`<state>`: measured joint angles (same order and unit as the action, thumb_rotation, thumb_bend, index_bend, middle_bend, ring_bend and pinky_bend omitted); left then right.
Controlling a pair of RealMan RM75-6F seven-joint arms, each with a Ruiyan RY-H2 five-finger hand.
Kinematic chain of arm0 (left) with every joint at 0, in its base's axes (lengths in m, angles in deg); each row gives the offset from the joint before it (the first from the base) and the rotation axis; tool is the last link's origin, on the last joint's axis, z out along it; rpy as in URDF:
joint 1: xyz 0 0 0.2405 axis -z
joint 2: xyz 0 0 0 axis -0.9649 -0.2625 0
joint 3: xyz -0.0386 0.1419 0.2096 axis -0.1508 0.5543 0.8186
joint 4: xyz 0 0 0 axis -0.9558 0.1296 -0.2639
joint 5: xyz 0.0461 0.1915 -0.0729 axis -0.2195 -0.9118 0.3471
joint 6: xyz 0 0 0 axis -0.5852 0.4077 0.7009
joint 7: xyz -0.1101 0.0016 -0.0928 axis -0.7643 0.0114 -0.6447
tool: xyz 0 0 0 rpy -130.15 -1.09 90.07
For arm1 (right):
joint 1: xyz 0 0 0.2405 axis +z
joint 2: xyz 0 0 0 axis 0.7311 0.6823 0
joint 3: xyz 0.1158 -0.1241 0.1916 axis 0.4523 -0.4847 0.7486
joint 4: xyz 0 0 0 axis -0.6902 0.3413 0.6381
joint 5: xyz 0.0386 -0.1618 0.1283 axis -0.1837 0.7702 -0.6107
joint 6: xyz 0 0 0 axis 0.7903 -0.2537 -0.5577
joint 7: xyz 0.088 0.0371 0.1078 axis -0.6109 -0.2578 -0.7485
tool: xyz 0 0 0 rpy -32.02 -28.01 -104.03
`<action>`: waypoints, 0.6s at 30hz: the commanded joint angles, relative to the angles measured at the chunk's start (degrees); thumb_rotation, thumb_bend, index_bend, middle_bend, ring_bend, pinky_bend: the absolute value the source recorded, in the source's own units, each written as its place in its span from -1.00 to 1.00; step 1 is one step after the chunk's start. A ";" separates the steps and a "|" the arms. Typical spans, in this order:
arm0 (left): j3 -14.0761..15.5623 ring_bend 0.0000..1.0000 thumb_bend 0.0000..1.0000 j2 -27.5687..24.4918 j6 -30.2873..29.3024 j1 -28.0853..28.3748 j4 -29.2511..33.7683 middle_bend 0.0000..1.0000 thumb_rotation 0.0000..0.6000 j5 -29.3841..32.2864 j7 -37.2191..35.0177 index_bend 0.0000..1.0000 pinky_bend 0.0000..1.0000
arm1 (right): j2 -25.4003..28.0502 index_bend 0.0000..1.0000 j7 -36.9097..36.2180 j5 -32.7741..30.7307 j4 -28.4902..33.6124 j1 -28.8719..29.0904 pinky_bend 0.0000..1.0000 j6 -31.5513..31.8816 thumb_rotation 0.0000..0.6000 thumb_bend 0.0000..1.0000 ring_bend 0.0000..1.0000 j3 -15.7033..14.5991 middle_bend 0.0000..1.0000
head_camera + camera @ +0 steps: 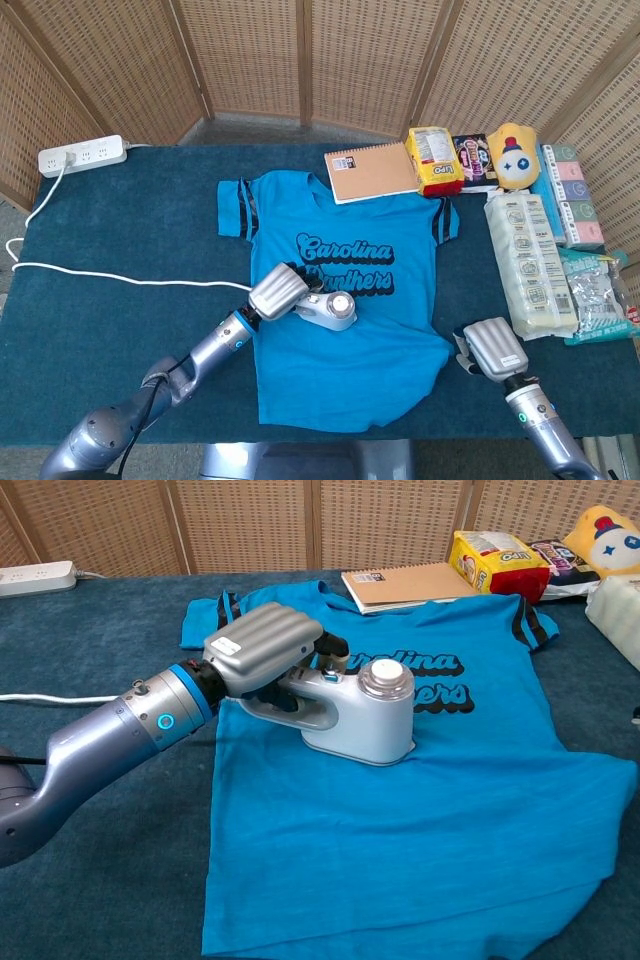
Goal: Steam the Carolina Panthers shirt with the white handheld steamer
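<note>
The left hand [262,650] is clamping its fingers round the white steamer [362,715] handle, pressing it flat on the spread blue shirt [345,300] mid-table so steam meets cloth (right hand [492,348] is idling near the hem, fingers unclear)

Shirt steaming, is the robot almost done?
Can't say how much is steamed. Done: the shirt lies flat and the left hand grips the steamer. In hand: the steamer sits just below the lettering. The right hand rests at the shirt's lower right corner. Probably left: the lower half and sleeves.
</note>
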<state>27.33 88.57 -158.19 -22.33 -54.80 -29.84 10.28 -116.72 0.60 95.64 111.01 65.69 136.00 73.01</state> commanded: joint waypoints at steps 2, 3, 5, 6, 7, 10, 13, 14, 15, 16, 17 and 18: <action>0.12 0.19 -0.17 -0.07 -0.14 -0.19 -0.35 0.25 0.99 -0.06 -0.08 0.03 0.28 | 0.05 0.43 -0.07 -0.01 -0.07 -0.07 0.39 0.04 1.00 -0.36 0.31 -0.03 0.34; 0.14 0.19 -0.17 -0.14 -0.16 -0.25 -0.42 0.25 0.99 -0.06 -0.10 0.03 0.28 | 0.05 0.43 -0.08 -0.01 -0.08 -0.08 0.39 0.03 1.00 -0.36 0.31 -0.03 0.34; 0.25 0.19 -0.17 -0.42 -0.19 -0.50 -0.64 0.25 0.99 -0.05 -0.13 0.03 0.28 | 0.01 0.43 -0.09 0.01 -0.11 -0.06 0.39 -0.02 1.00 -0.36 0.31 -0.04 0.34; 0.28 0.19 -0.17 -0.56 -0.19 -0.62 -0.75 0.25 0.99 -0.03 -0.12 0.03 0.28 | -0.02 0.43 -0.09 0.03 -0.11 -0.04 0.39 -0.04 1.00 -0.36 0.31 -0.04 0.34; 0.31 0.19 -0.17 -0.73 -0.20 -0.76 -0.86 0.25 0.99 0.00 -0.13 0.03 0.28 | -0.05 0.43 -0.09 0.04 -0.12 -0.02 0.39 -0.08 1.00 -0.36 0.31 -0.03 0.34; 0.50 0.19 -0.17 -1.47 -0.27 -1.36 -1.17 0.25 0.99 0.06 -0.27 0.03 0.28 | -0.19 0.43 0.04 0.10 -0.11 0.11 0.39 -0.22 1.00 -0.36 0.31 0.01 0.34; 0.74 0.19 -0.17 -2.27 -0.26 -2.01 -1.48 0.25 1.00 0.13 -0.41 0.03 0.28 | -0.30 0.43 0.26 0.08 0.00 0.21 0.39 -0.35 1.00 -0.36 0.32 0.06 0.34; 0.78 0.19 -0.17 -2.47 -0.25 -2.20 -1.55 0.25 1.00 0.17 -0.46 0.03 0.28 | -0.32 0.43 0.34 0.05 0.03 0.24 0.39 -0.41 1.00 -0.36 0.31 0.07 0.34; 0.82 0.19 -0.17 -2.74 -0.28 -2.48 -1.64 0.25 1.00 0.25 -0.55 0.03 0.28 | -0.37 0.43 0.48 0.03 0.08 0.28 0.39 -0.48 1.00 -0.36 0.32 0.08 0.34; 0.88 0.19 -0.17 -2.97 -0.31 -2.69 -1.68 0.25 0.99 0.28 -0.65 0.03 0.28 | -0.42 0.43 0.60 0.01 0.14 0.31 0.39 -0.54 1.00 -0.36 0.32 0.09 0.34; 0.89 0.19 -0.17 -3.14 -0.33 -2.86 -1.75 0.25 0.99 0.33 -0.69 0.03 0.28 | -0.44 0.43 0.69 -0.02 0.19 0.34 0.39 -0.59 1.00 -0.36 0.32 0.10 0.34; 0.95 0.19 -0.17 -3.47 -0.37 -3.15 -1.86 0.25 0.99 0.38 -0.80 0.03 0.28 | -0.50 0.43 0.87 -0.07 0.26 0.40 0.39 -0.69 1.00 -0.36 0.31 0.13 0.34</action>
<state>28.22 85.30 -158.52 -25.29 -56.56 -29.52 9.58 -117.19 1.40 95.59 111.24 66.06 135.36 73.12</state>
